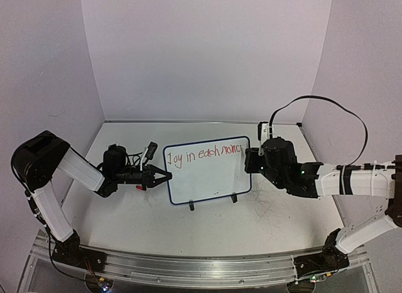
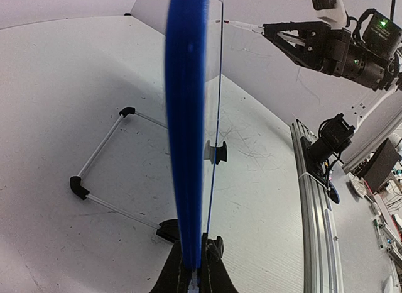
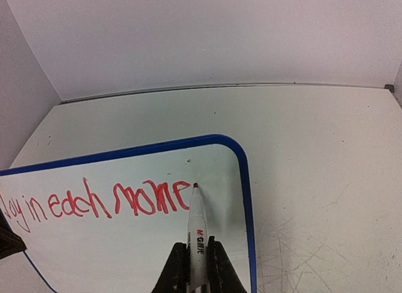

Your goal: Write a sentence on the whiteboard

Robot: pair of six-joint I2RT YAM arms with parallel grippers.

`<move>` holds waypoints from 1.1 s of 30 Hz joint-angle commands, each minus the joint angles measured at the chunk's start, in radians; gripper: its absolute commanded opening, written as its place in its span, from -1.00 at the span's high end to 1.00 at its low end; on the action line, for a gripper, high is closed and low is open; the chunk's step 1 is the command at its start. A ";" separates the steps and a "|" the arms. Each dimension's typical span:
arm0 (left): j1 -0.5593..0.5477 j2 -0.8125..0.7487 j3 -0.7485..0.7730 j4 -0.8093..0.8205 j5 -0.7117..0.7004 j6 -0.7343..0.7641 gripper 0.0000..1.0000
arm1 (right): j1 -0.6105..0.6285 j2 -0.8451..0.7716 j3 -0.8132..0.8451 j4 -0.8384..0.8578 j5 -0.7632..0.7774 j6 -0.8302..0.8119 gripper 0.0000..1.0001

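Observation:
The whiteboard (image 1: 207, 175), white with a blue rim, stands tilted on two black feet mid-table. Red handwriting (image 1: 204, 153) along its top reads "Joy in each mome"; in the right wrist view the sentence (image 3: 94, 205) ends near the board's right rim (image 3: 247, 199). My left gripper (image 1: 162, 176) is shut on the board's left edge, seen edge-on as a blue rim (image 2: 186, 129) between its fingers (image 2: 192, 268). My right gripper (image 3: 196, 268) is shut on a white red-tipped marker (image 3: 198, 233); its tip touches the board just after the last letter.
A black-cornered wire stand (image 2: 103, 161) shows behind the board in the left wrist view. The scuffed white tabletop (image 1: 276, 211) has grey scratches right of the board. White walls enclose three sides. A metal rail (image 1: 188, 268) runs along the near edge.

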 commanded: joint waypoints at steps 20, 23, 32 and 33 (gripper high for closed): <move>-0.005 0.000 0.017 -0.084 -0.063 0.058 1.00 | -0.001 0.019 0.033 -0.025 0.035 0.031 1.00; -0.005 -0.002 0.016 -0.085 -0.064 0.059 1.00 | -0.002 0.017 0.022 -0.032 0.021 0.041 1.00; -0.007 -0.001 0.017 -0.087 -0.065 0.059 1.00 | -0.001 0.008 -0.005 -0.055 -0.004 0.069 1.00; -0.007 -0.001 0.017 -0.087 -0.065 0.059 1.00 | -0.001 0.007 -0.007 -0.056 -0.007 0.073 1.00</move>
